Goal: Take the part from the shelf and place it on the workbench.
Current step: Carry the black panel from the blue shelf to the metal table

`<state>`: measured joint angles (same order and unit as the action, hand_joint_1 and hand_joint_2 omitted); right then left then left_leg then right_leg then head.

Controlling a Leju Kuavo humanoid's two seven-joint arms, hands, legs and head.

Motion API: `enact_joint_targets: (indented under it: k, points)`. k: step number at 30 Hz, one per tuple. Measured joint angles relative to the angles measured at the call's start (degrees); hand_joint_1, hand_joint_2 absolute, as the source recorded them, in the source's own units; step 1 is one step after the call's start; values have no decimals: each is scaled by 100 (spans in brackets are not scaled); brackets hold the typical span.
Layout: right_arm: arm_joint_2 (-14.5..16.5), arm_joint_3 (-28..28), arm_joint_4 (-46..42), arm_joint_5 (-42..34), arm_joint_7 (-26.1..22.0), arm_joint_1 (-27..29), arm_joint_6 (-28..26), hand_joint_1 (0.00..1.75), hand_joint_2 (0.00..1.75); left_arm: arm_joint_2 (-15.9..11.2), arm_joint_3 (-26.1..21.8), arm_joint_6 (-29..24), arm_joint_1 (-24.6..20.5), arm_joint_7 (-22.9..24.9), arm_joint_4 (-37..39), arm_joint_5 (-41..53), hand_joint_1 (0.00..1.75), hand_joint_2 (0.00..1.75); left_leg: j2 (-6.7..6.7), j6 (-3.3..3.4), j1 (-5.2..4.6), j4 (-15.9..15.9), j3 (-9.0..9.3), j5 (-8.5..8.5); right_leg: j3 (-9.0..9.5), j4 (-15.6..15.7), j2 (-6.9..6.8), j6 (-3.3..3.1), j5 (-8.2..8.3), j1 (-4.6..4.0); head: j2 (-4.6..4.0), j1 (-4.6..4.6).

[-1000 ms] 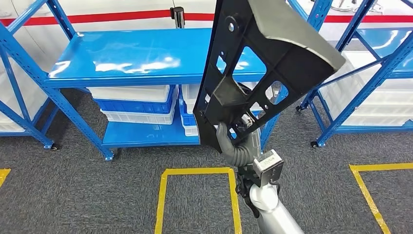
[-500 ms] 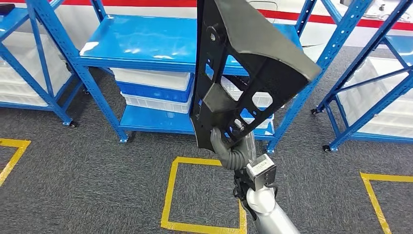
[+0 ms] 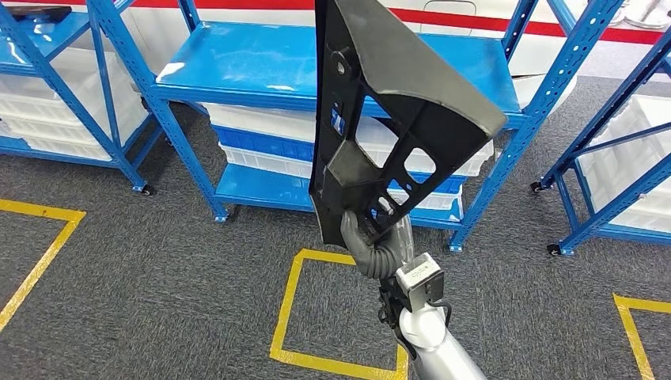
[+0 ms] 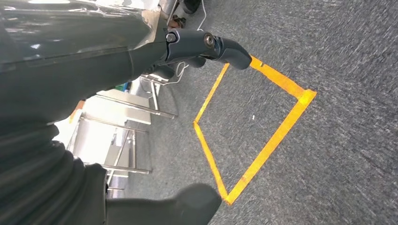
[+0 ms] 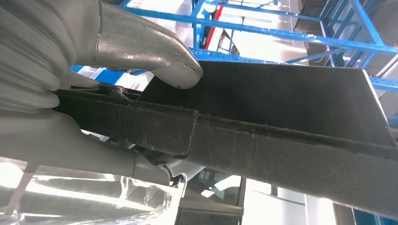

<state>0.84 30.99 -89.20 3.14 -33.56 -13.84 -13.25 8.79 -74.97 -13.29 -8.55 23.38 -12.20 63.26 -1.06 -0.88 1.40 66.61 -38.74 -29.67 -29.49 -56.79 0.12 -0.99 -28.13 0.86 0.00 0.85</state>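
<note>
My right hand (image 3: pixel 365 237) still grips the black part (image 3: pixel 388 119) upright. Camera has swung: the blue shelf (image 3: pixel 261 63) sits further right now. Left hand (image 4: pixel 141 51) hangs over carpet, fingers apart, holding nothing.

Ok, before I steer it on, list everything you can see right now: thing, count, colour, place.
Part: one, black with a grey panel, held up in front of the middle shelf.
Shelf racks: three in view, blue; one ahead, one at each side.
Bins: several, white and blue, stacked under the middle shelf top; more white ones in the side racks.
Floor tape: yellow, squares marked on the grey carpet.
Wall stripe: one, red, behind the racks.
Right hand: grey, grips the part's lower end.
Left hand: dark fingers apart, holds nothing, hangs over a taped square.
</note>
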Motion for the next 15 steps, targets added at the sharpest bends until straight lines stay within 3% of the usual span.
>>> enact_joint_targets:
  k: [2, 3, 9, 12, 14, 15]
  points:
    - [-1, -2, 0, 7, -10, 30, 0, 175, 175, 0, 3, -8, 1, -1, 0, 32, 0, 175, 29, -26, 6, 461, -200, -230, -15, -1, -51, -19, 5, -21, 0, 0]
    - [-1, -2, 0, 7, -10, 35, 0, 175, 175, 0, 3, -8, 1, -1, 0, 33, 0, 175, 30, -30, 6, 519, -226, -254, -18, -2, -57, -20, 5, -24, 0, 1]
    - [-1, -2, 0, 7, -10, 36, 0, 175, 175, 0, 4, -8, 1, -1, 0, 37, 0, 175, 30, -30, 6, 525, -229, -256, -18, -2, -58, -20, 5, -25, 0, 1]
    - [-6, -2, 0, 14, -19, 56, 3, 175, 175, 1, 10, -8, 2, 0, 1, 68, 0, 175, 33, -37, 7, 672, -293, -304, -25, -4, -79, -20, 5, -30, 0, 3]
    - [-20, -2, 0, 39, -54, 129, 24, 175, 175, 12, 57, -11, 26, -1, 4, 183, 0, 175, 61, -46, 11, 722, -289, -246, -30, -7, -147, -20, 3, -41, 0, 5]
    - [-37, -2, -3, 62, -78, 185, 45, 175, 175, 25, 101, -9, 42, 0, 7, 282, 0, 175, 110, -41, 13, 449, -125, -82, -29, -8, -196, -18, 0, -46, 0, 6]
